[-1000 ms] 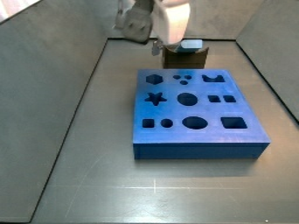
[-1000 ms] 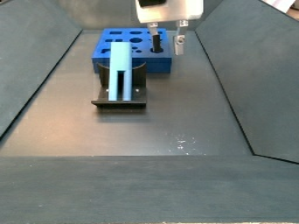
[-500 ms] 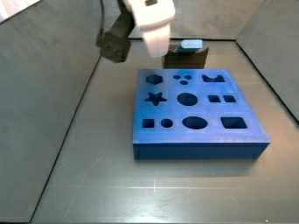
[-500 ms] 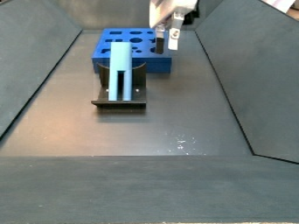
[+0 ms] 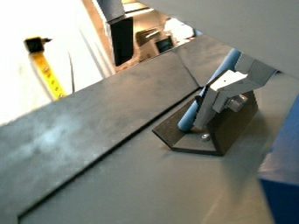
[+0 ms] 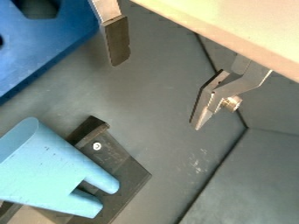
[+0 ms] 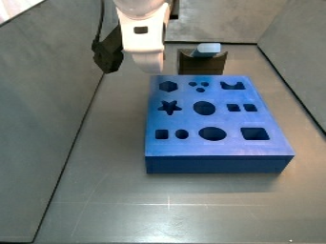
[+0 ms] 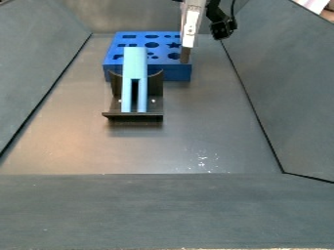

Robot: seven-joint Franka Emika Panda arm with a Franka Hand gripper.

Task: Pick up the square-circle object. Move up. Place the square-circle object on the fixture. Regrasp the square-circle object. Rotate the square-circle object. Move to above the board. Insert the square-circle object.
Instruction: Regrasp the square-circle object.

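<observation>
The square-circle object (image 8: 135, 76), a slim light blue-grey peg, rests on the dark fixture (image 8: 133, 116) and leans across its notch; nothing holds it. Both wrist views show the peg (image 5: 208, 98) (image 6: 45, 168) on the fixture (image 5: 201, 140) (image 6: 114, 159). The gripper (image 6: 163, 74) is open, with only bare floor between its silver fingers (image 6: 114, 39). It hangs in the air apart from the peg, beside the blue board's (image 7: 216, 133) far left corner in a side view, gripper (image 7: 140, 55). In another side view the gripper (image 8: 193, 37) is above the board's (image 8: 135, 45) right edge.
Grey sloping walls (image 7: 51, 86) close in the dark floor on both sides. The board (image 6: 41, 44) carries star, round and square holes (image 7: 208, 134). A seam in the floor (image 5: 117, 144) runs past the fixture. A yellow-marked post (image 5: 45, 66) stands outside the enclosure.
The open gripper has stayed near the board's far left corner, and the wrist has turned. The peg stays on the fixture.
</observation>
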